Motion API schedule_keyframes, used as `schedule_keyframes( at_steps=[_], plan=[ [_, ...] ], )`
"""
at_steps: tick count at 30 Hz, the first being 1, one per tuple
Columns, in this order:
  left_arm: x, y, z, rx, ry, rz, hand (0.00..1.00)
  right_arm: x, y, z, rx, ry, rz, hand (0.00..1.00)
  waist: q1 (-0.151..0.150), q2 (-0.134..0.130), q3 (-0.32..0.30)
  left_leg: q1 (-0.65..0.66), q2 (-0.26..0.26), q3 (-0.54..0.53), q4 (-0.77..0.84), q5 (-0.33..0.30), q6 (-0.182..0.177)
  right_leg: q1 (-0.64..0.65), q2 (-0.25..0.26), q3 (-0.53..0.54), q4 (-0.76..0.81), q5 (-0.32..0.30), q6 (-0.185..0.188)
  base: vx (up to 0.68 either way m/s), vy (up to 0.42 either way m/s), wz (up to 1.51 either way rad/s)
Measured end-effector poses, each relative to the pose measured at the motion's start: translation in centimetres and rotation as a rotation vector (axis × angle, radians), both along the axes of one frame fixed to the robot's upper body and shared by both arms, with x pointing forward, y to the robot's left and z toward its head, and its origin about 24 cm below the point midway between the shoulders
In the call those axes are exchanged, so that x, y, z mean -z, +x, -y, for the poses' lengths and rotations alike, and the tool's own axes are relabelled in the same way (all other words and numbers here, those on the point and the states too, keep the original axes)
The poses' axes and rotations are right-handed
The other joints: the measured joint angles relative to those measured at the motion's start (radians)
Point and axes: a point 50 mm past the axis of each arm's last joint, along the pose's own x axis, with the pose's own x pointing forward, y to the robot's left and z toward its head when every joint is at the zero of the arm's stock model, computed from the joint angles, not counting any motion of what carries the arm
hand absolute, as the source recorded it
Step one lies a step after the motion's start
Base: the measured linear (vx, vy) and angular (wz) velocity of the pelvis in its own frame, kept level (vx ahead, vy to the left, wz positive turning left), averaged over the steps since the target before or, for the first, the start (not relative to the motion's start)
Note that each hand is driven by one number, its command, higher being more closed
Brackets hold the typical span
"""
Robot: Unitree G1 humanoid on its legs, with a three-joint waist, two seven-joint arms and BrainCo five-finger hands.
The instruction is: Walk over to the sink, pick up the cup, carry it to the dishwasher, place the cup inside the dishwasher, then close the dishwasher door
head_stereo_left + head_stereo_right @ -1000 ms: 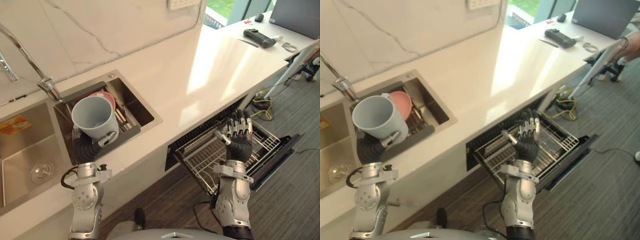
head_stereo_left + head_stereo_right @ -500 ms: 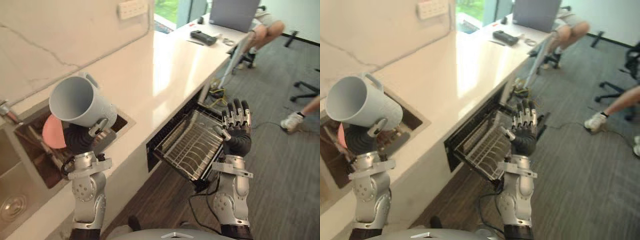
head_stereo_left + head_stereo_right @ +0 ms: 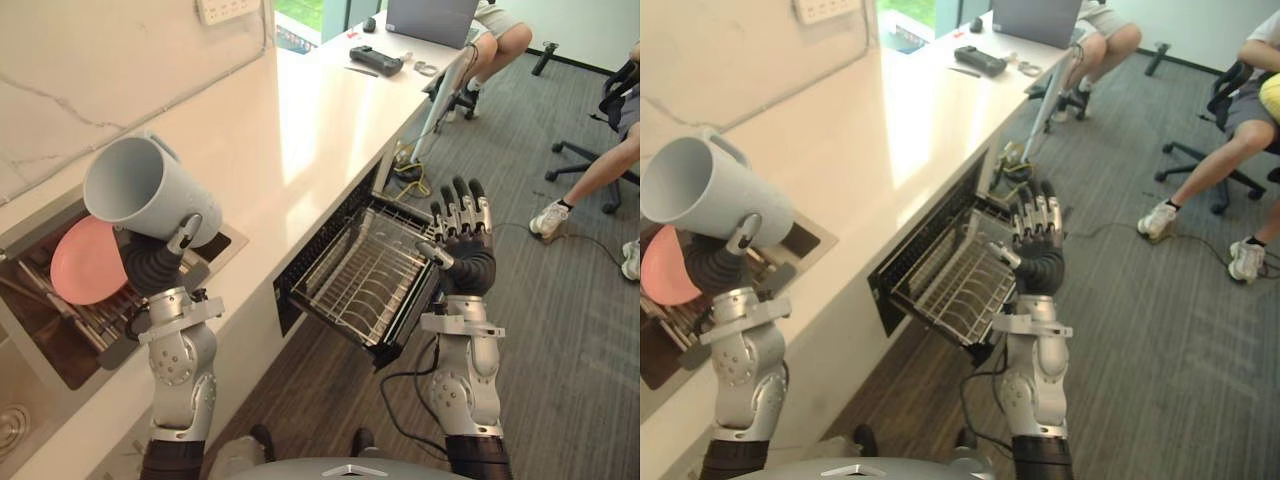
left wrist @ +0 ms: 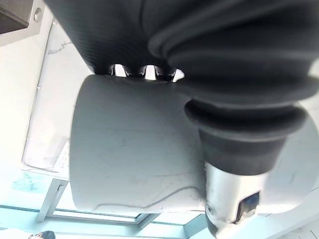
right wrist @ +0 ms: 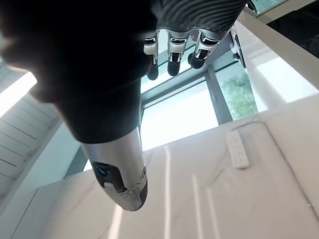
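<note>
Fingers of left hand (image 3: pixel 155 265) wrap the cup (image 3: pixel 140 190), upper left, mouth facing left; dishwasher rack (image 3: pixel 360 280) lies lower right, beside the straight-fingered, empty right hand (image 3: pixel 465 265).

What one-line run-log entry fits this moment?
stage: carry | left hand: shut on grey handled cup, tilted | right hand: open, empty, near pulled-out wire dishwasher rack | cup: not yet in rack

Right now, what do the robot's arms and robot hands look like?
Both arms are shiny silver-grey metal with round joint discs. The left robot hand and right robot hand have silver fingers with dark tips, and a black ribbed cover wraps each wrist.
</note>
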Motion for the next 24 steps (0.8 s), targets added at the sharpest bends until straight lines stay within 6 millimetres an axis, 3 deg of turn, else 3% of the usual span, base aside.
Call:
schedule_keyframes(
  at_steps=[16, 24],
  plan=[
    [1.8, 0.7, 1.5, 0.152, 0.068, -0.107, 1.0, 0.9, 0.3, -2.1, -0.254, 0.049, 0.008, 0.0, -0.015, 0.0, 0.0, 0.005, -0.038, -0.064, -0.008, -0.003, -0.005, -0.003, -0.021, 0.007, -0.005, 0.008, 0.018, -0.02, -0.002, -0.01],
    [2.4, 0.7, 2.7, -0.023, 0.212, -0.175, 1.0, -0.7, -0.3, -4.3, -0.395, 0.049, 0.089, 0.0, -0.019, 0.0, -0.003, 0.02, -0.039, -0.041, -0.019, -0.002, -0.004, -0.01, -0.021, 0.034, -0.005, 0.006, 0.013, -0.04, -0.011, -0.1]
  ],
)
